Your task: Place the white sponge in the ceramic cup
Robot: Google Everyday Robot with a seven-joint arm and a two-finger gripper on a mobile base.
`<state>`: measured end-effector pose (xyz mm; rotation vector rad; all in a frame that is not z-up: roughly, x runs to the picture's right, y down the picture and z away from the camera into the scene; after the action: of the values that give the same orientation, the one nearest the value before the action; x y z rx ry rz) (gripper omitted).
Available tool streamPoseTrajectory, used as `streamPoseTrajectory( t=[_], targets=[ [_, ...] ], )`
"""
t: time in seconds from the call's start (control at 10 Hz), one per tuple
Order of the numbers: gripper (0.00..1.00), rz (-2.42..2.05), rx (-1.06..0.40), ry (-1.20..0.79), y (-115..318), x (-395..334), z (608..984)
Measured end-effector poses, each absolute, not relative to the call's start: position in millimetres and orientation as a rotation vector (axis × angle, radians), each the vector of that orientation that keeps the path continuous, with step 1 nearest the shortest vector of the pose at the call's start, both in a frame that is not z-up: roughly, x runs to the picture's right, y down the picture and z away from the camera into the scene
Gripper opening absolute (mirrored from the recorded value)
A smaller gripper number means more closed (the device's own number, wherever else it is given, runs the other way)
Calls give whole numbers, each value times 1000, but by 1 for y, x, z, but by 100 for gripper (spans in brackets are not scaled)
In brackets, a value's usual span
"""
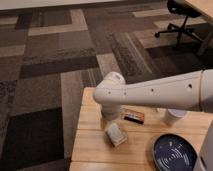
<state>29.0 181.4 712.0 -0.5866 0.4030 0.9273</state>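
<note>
Starting nearest: noting 1 dark blue plate [174,152] sitting at the near right of the wooden table [90,145]. Finding the white sponge [115,134] lying flat to the left of the plate, apart from it, seemingly stretching lengthwise from far left to near right. Seeing the gripper [111,113] hanging just beyond the sponge and a touch left, under the bulky wrist of the arm [160,92] reaching in from the right; gripping nothing, holding its fingers partly open. Judging the coming move as a short shift toward the near side and slightly right, then down, closing across the sponge's narrow width. Spotting the dark bar [134,115] just right of the gripper, and the ceramic cup [174,116] farther right, partly hidden by the arm, well apart from the sponge. Ending far back at patterned carpet [50,60] and 1 office chair [180,20].
</note>
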Motion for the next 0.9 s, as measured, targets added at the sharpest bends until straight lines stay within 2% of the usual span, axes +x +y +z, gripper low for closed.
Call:
streamPoseTrajectory(
  t=[0.5,0.9],
  targets=[
    [65,1065,-600,399,215,23,723],
    [65,1108,-609,403,222,34,734]
  ],
)
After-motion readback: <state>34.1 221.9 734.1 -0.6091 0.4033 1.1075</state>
